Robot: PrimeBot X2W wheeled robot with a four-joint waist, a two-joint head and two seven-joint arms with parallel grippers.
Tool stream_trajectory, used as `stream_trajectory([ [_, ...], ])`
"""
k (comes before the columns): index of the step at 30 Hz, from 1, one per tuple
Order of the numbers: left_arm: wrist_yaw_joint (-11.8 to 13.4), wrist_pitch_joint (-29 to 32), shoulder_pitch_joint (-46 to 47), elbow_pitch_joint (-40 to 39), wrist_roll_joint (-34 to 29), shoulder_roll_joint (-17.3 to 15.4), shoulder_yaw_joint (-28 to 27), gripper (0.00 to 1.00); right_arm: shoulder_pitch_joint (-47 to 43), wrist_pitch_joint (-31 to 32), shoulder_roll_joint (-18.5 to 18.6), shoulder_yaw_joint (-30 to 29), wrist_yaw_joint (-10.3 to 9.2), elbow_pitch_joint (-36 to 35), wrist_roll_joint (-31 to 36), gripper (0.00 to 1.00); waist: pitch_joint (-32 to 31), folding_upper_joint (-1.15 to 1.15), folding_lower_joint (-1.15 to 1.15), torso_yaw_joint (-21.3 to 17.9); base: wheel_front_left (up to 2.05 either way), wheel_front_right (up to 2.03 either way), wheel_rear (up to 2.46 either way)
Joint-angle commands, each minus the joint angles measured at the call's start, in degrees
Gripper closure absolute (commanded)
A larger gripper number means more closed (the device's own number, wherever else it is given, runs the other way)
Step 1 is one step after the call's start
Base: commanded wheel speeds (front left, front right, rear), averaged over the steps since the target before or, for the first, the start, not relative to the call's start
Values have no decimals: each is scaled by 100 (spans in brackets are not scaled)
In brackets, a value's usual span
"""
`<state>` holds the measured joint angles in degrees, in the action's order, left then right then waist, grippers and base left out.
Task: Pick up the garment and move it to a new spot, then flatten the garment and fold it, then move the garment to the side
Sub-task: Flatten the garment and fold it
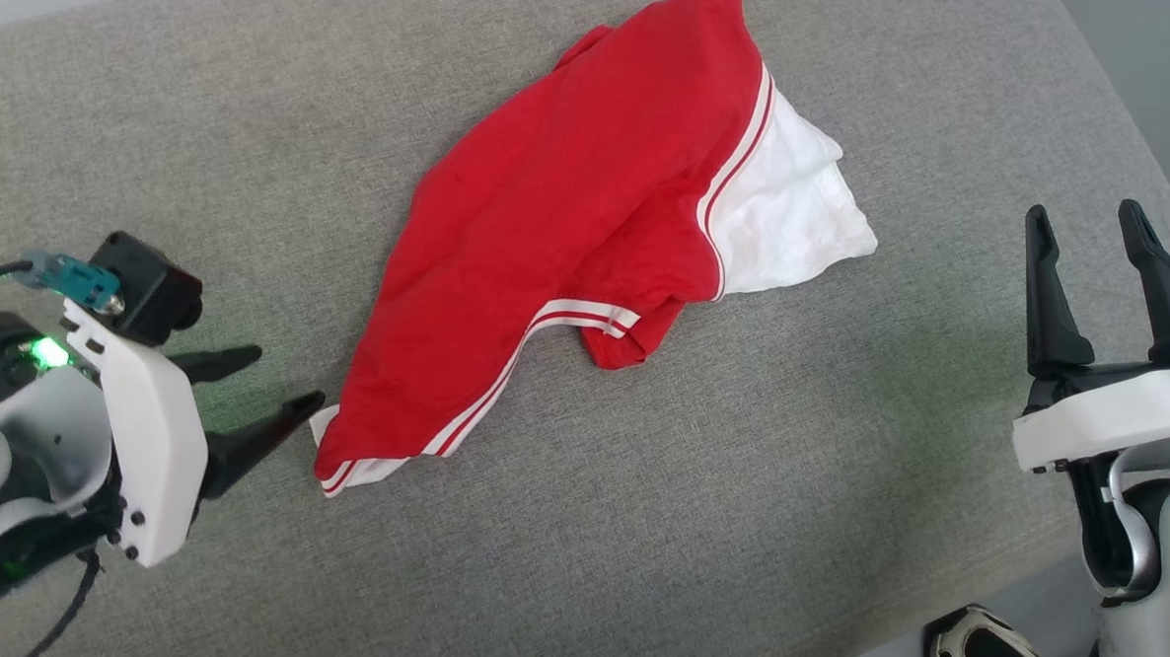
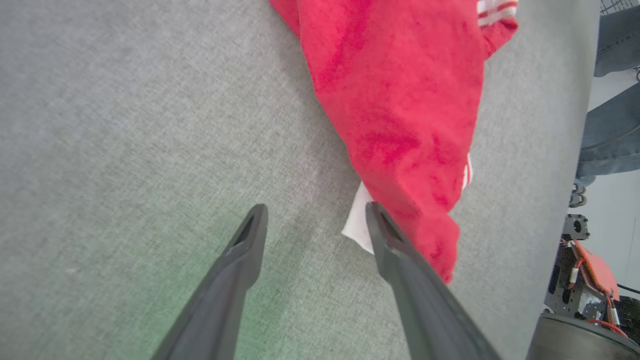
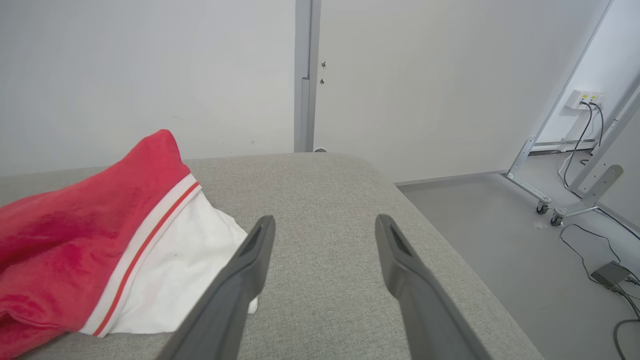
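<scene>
Left gripper (image 1: 291,376): jaws apart, empty, tips just beside garment (image 1: 560,201) corner | Right gripper (image 1: 1082,213): jaws apart, empty, well clear | Garment: crumpled, mid grey surface (image 1: 653,523) | Risk: grip may catch one layer only, dragging cloth unevenly.

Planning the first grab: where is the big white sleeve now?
In the head view, the white sleeve lies at the right edge of the garment on the grey surface, apart from the right tool.

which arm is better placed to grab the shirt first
Probably left. The left tool is open, its tips almost at the near corner of the shirt and aimed at it. The right tool is open too but sits apart from the white sleeve, pointing past it.
</scene>
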<state>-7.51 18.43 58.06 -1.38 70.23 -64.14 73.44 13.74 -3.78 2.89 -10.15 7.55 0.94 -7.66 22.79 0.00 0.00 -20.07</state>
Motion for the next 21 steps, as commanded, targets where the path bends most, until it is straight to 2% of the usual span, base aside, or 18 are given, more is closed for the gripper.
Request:
stream_trajectory([
  [1,5,11,-107,25,-48,26,-9,0,-35,-25,2,10,-12,13,-1,0,-7,0,0,-6,0,0,0],
  [4,5,64,-245,51,-195,87,-9,0,-38,-10,2,26,-11,3,7,0,-2,0,0,-21,0,0,0],
  [8,5,24,-329,30,-75,222,-11,0,-39,21,2,27,-12,-49,14,0,27,0,0,-35,0,0,0],
  [14,5,307,-474,-72,-249,378,-6,0,-51,43,1,25,-12,-115,8,0,74,0,0,-46,0,0,0],
  [15,5,402,-498,25,-340,399,2,18,-51,50,2,69,-12,-106,-17,0,92,0,0,-55,0,0,0],
  [16,6,442,-517,60,-413,406,13,66,-48,48,2,87,-12,-103,-21,0,101,0,0,-59,0,0,0],
  [17,6,442,-517,60,-413,406,13,66,-48,48,2,87,-12,-103,-21,0,101,0,0,-59,0,0,0],
  [18,7,473,-548,95,-421,420,21,100,-45,45,2,96,-12,-102,-24,0,108,0,0,-61,0,0,0],
  [21,7,409,-552,124,-306,473,31,100,-46,38,2,47,-12,-117,-7,0,108,0,0,-35,0,0,0],
])
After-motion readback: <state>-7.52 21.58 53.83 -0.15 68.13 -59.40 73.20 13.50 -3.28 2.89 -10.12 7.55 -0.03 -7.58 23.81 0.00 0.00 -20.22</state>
